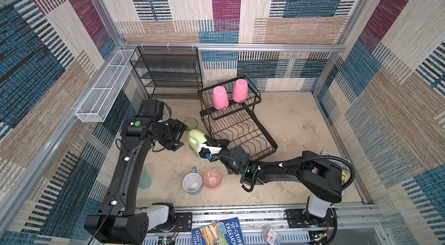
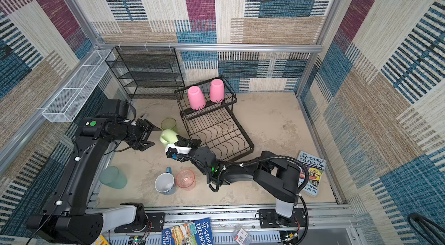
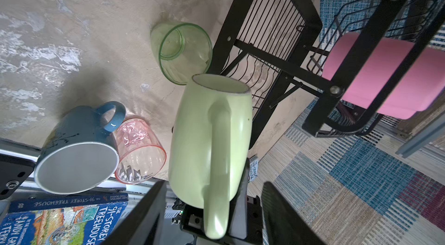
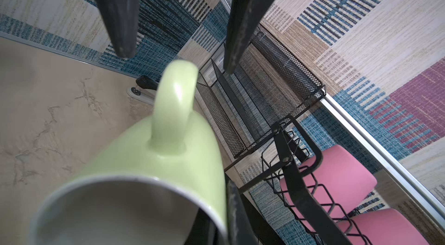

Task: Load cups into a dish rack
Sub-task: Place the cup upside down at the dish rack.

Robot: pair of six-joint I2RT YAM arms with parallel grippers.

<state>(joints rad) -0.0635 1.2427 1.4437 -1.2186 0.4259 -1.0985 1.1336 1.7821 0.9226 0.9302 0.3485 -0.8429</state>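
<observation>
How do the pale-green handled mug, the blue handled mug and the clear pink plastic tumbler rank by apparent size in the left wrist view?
1. pale-green handled mug, nearest the camera, so its true size is unsure
2. blue handled mug
3. clear pink plastic tumbler

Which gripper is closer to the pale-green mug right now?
Right: the right gripper is clamped on the rim of the pale-green mug; the left gripper hangs open just off its handle.

The blue book on the front rail reads "THE 91-STOREY TREEHOUSE". The second book, by the wall, reads "THE 143-STOREY TREEHOUSE".
</observation>
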